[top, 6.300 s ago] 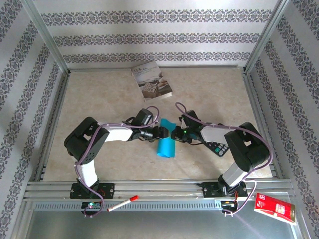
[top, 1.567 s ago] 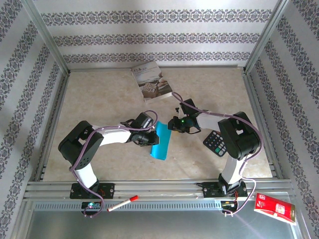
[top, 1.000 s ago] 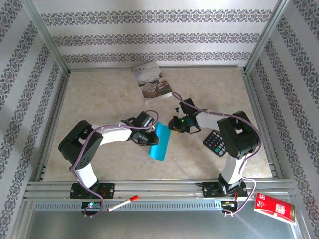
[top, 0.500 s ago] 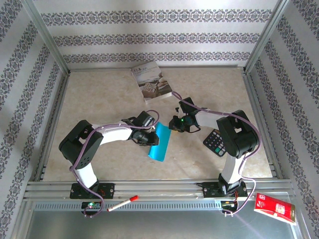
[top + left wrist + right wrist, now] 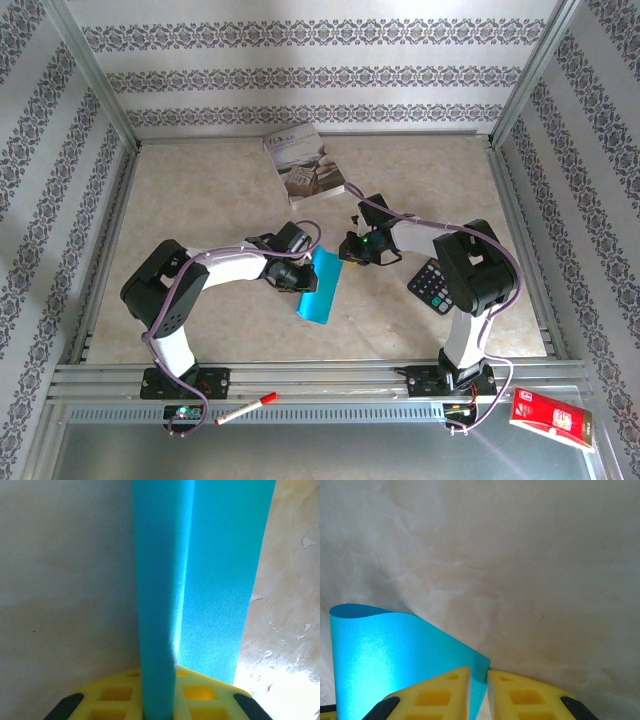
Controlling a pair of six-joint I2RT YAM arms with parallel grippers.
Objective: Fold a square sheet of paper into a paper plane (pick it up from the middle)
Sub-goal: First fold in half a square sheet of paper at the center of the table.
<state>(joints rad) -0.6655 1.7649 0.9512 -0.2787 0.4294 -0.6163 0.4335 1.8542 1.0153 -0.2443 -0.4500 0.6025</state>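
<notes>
While the left gripper (image 5: 157,711) clamps the paper sheet (image 5: 320,290), the right gripper (image 5: 478,695) pinches its edge.

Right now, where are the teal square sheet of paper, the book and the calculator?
square sheet of paper (image 5: 321,290), top external view, middle of the folded strip.
book (image 5: 304,162), top external view, centre of its cover.
calculator (image 5: 431,288), top external view, its visible keypad.

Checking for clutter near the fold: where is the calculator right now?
In the top view the calculator lies right of centre, partly hidden by the right arm, to the right of the square sheet of paper.
</notes>
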